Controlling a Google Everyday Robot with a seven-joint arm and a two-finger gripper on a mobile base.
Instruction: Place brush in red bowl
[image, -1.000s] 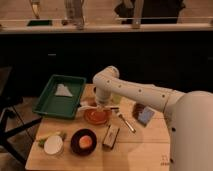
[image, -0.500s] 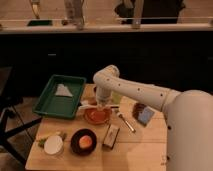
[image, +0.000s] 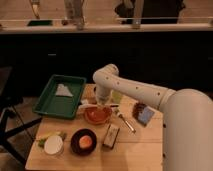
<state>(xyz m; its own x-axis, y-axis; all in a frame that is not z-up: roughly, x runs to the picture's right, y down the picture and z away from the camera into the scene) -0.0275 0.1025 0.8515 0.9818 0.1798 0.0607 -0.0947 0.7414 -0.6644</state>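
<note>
The orange-red bowl (image: 97, 115) sits on the wooden table (image: 145, 150), a little left of its middle. My gripper (image: 103, 102) hangs from the white arm right over the bowl's far rim. A slim white stick, seemingly the brush (image: 114, 105), runs level along the bowl's far edge under the gripper, one end sticking out left near the tray. I cannot tell whether the gripper holds it. The brush head is hidden behind the wrist.
A green tray (image: 50, 102) with a white cloth (image: 63, 90) lies at the left. A metal fork (image: 125, 122) and a blue-brown packet (image: 143, 114) lie to the right of the bowl. In front of the bowl are a dark-and-cream block (image: 111, 136), a dark brown bowl (image: 83, 141) holding something orange, and a white round thing (image: 53, 145).
The arm has barely shifted. The gripper stays over the far rim of the red bowl.
</note>
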